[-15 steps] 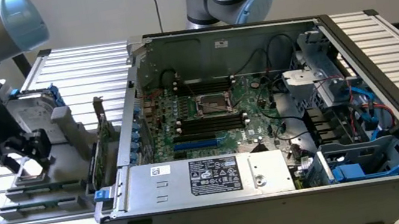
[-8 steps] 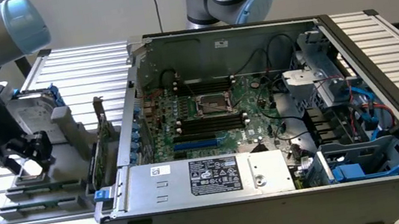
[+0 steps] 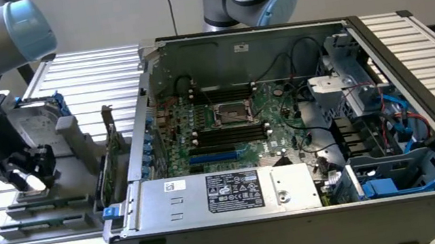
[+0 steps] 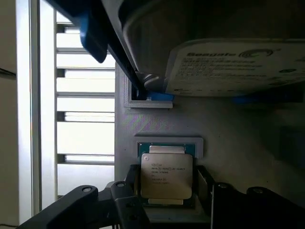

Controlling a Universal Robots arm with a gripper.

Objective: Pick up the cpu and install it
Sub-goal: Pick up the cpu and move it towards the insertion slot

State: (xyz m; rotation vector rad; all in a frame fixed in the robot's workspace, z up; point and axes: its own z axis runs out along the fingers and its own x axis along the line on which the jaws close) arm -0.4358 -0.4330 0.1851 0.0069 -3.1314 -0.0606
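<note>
Black hand [image 4: 167, 196] wide open astride cpu [image 4: 166, 174]

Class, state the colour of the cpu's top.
The cpu top is silver-grey; wrist view shows it best.

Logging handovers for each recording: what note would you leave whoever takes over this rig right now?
Jaws: open, standing either side of the small square silver-topped cpu chip; touching it or not, I cannot tell.
Chip: flat in its recess on the grey plastic holder block, beside the silver hard drive with blue rails, outside the open computer case, at the exterior view's left.
Done: approach only; chip not lifted.
Left: pick-up, then install in the square socket on the green motherboard.
</note>
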